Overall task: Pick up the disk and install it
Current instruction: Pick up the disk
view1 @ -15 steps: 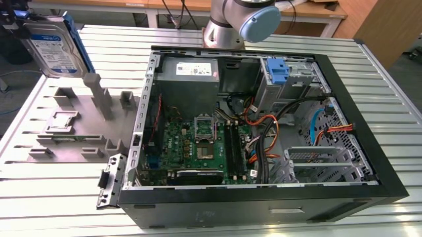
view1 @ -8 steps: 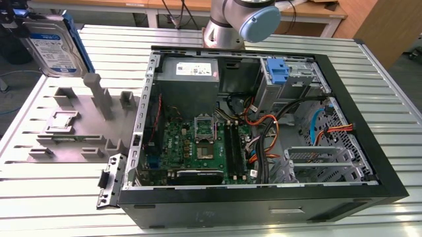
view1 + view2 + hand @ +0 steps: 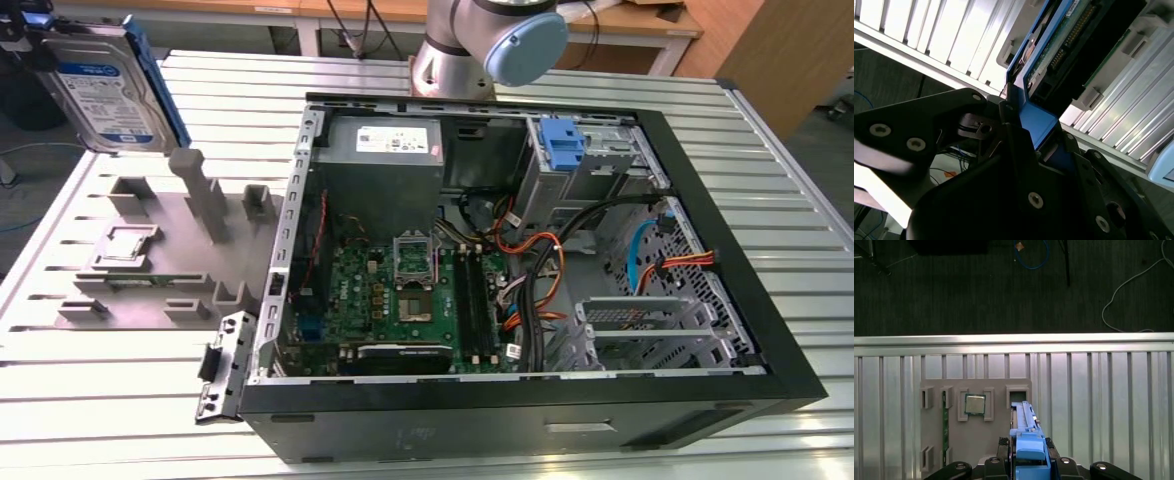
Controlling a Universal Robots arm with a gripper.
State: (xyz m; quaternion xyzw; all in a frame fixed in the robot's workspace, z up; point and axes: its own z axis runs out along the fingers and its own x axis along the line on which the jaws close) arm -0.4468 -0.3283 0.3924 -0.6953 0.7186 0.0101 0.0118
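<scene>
Gripping the disk [image 3: 110,85] by its blue carrier [image 3: 1029,450], the pincer [image 3: 1029,466] is part open, its black fingers [image 3: 1016,150] pressed against either side of the blue frame in both wrist views. In the exterior view the disk stands on edge at the far left, its label towards the camera, held up over the far end of the grey fixture plate [image 3: 147,295]. The plate lies on the slatted metal table [image 3: 120,400].

In the first wrist view, a processor chip [image 3: 974,403] sits in one pocket of the plate and a memory stick [image 3: 945,422] stands on edge just beside it. An empty pocket [image 3: 1018,396] lies past the carrier's tip.

To the exterior view's right of the plate, the computer case [image 3: 534,410] lies on its side with the panel off and the motherboard [image 3: 400,290] exposed. The arm's base [image 3: 481,45] stands behind the case. Further right, a lone blue bracket [image 3: 563,145] sits in the drive bay at the case's back, and orange, black and blue cables [image 3: 534,280] trail across the case's interior.
</scene>
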